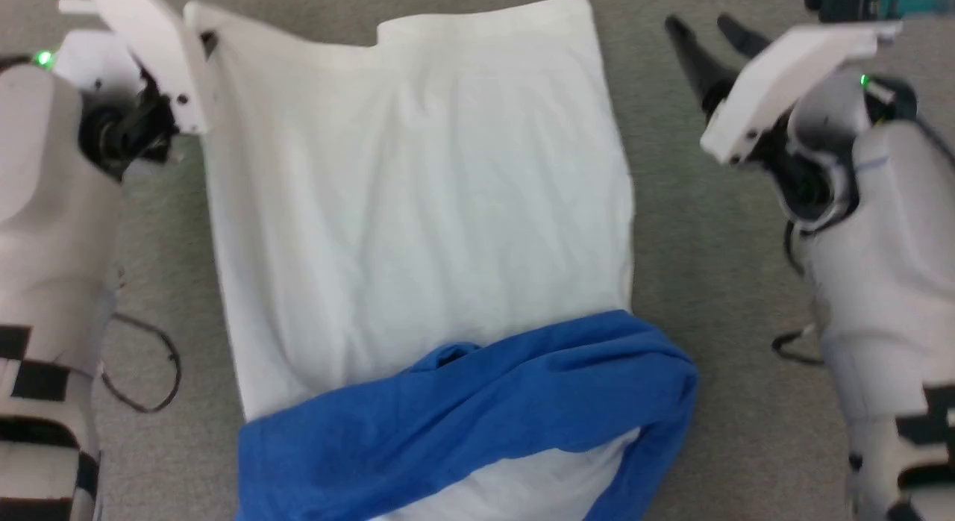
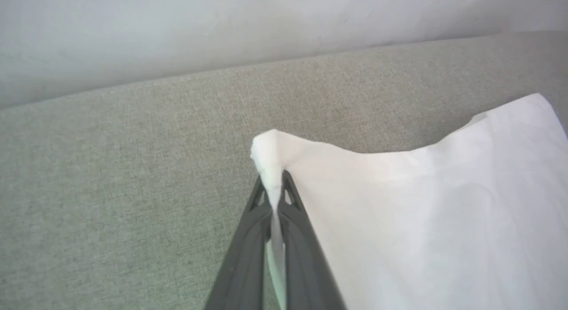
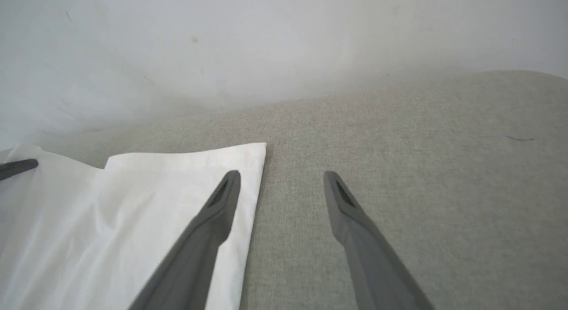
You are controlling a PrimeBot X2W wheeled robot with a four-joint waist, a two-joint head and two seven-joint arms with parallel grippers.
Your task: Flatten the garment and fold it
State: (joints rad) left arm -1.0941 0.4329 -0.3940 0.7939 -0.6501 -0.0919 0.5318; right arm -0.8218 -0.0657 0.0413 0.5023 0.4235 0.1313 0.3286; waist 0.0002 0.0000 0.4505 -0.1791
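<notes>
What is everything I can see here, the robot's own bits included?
garment: one, white body, spread flat on the grey surface
sleeves: bright blue, bunched across the garment's near end
grey surface: one, woven fabric, under everything
wall: one, pale, behind the surface
cables: two dark loops, one beside each arm
object: one, dark and teal, far right corner; too blurred to identify
left gripper: one, dark, shut on the garment's far left corner
right gripper: one, dark, open at the far right corner, holding nothing
arms: two, pale, either side
</notes>
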